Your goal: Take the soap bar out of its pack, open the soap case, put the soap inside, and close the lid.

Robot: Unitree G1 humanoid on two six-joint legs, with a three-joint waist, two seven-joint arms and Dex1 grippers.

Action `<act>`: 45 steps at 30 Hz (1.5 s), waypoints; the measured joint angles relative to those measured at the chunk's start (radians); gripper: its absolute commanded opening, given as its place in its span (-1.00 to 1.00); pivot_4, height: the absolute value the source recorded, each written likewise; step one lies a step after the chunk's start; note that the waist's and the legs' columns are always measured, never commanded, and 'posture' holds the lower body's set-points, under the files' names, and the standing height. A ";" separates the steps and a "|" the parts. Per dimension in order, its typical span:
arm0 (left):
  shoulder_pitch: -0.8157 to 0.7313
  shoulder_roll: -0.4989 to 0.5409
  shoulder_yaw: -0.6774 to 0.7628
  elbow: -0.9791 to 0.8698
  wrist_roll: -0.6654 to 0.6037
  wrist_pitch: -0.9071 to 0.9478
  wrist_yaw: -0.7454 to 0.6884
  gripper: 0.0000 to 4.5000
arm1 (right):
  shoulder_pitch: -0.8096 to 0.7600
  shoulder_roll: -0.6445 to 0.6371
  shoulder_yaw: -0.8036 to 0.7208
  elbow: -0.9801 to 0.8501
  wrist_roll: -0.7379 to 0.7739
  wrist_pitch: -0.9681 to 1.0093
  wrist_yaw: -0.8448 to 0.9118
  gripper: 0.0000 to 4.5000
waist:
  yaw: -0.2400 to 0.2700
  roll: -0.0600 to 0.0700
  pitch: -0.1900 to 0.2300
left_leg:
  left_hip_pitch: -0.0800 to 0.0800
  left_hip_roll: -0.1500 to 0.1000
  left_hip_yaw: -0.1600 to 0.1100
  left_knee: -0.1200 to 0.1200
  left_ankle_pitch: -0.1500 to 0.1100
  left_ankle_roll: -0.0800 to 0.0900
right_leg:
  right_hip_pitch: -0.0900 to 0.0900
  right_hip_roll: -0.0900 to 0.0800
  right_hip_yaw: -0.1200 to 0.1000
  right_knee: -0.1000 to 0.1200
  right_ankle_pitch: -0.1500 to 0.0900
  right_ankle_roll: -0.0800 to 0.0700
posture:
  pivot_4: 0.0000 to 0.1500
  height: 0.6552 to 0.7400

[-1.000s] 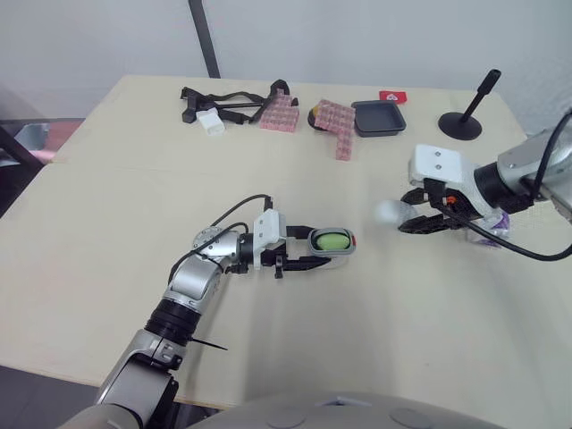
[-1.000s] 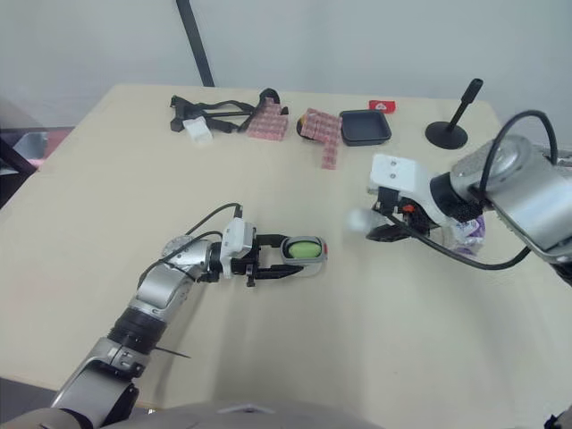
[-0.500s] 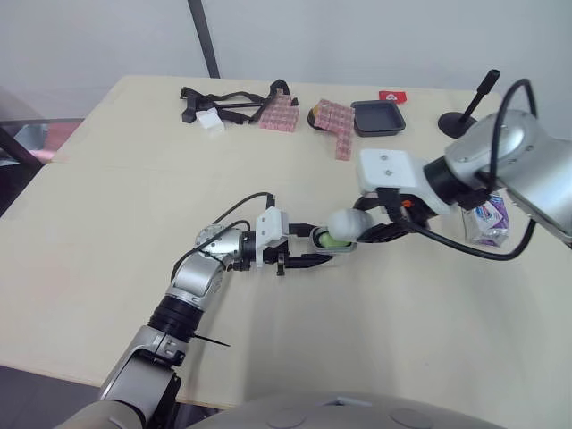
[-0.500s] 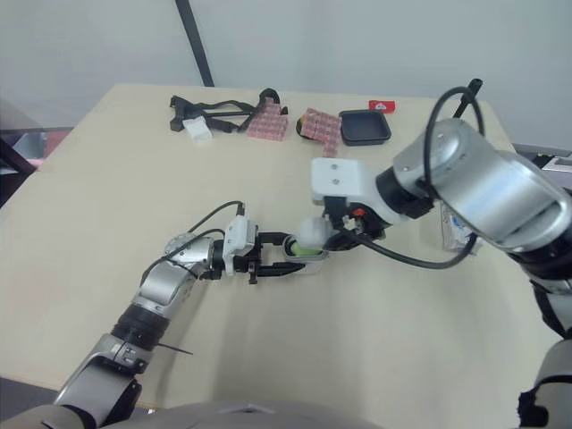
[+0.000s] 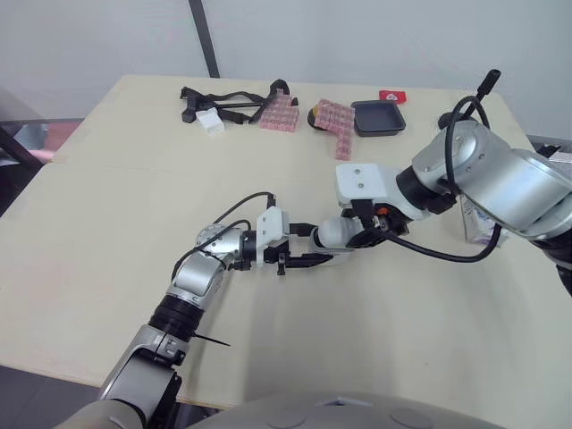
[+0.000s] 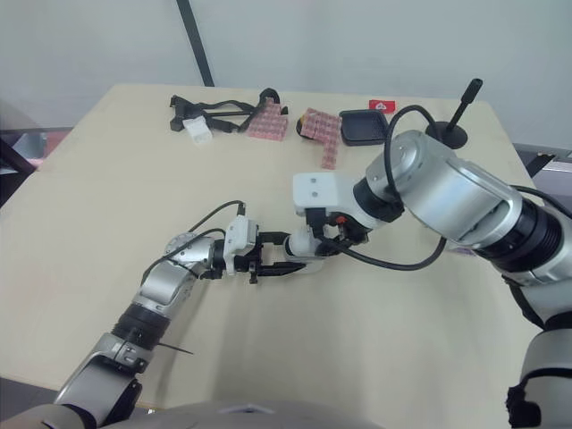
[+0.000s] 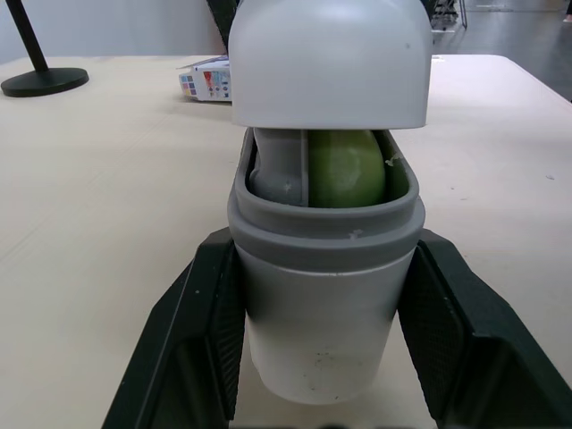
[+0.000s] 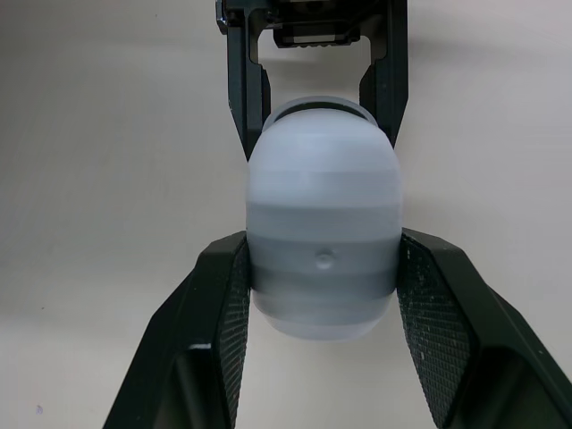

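Note:
My left gripper (image 5: 308, 249) is shut on the grey soap case base (image 7: 326, 304), holding it a little above the table at mid-front. The green soap (image 7: 344, 170) lies inside the base. My right gripper (image 8: 323, 259) is shut on the white lid (image 8: 322, 241) and holds it over the base. The lid (image 7: 331, 63) hovers slightly above the rim, covering the far part, with a gap where the soap still shows. The soap pack (image 7: 204, 82) lies on the table behind, near the right arm.
Along the table's far edge lie black straps (image 5: 223, 100), pink block pieces (image 5: 280, 112), a black tray (image 5: 378, 117), a small red item (image 5: 391, 96) and a black stand (image 6: 447, 134). The right arm's cable hangs low over the table.
My right gripper has carried the lid leftwards from the table's right side to just over the case. The left gripper has kept the case still.

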 measured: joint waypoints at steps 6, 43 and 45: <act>0.004 -0.001 -0.002 0.000 0.003 0.000 0.006 -0.15 | -0.002 0.017 0.010 0.000 -0.015 0.007 0.001 -0.15 | -0.001 0.000 0.000 | 0.000 0.000 0.000 0.000 0.000 0.000 | 0.000 0.000 0.000 0.000 0.000 0.000 | 1.00 0.94; 0.012 -0.005 0.003 0.004 0.018 0.019 0.038 -0.15 | 0.025 0.091 0.042 0.039 -0.078 -0.002 -0.045 -0.15 | -0.010 -0.003 -0.003 | 0.012 0.000 0.000 -0.001 0.001 -0.002 | 0.010 0.000 0.001 -0.001 0.000 0.000 | 1.00 0.94; 0.012 -0.005 0.003 0.006 0.018 0.019 0.038 -0.15 | 0.028 0.093 0.042 0.041 -0.081 -0.003 -0.045 -0.15 | -0.011 -0.004 -0.003 | 0.014 0.000 0.000 -0.001 0.001 -0.002 | 0.012 0.000 0.001 -0.002 0.000 0.000 | 1.00 0.94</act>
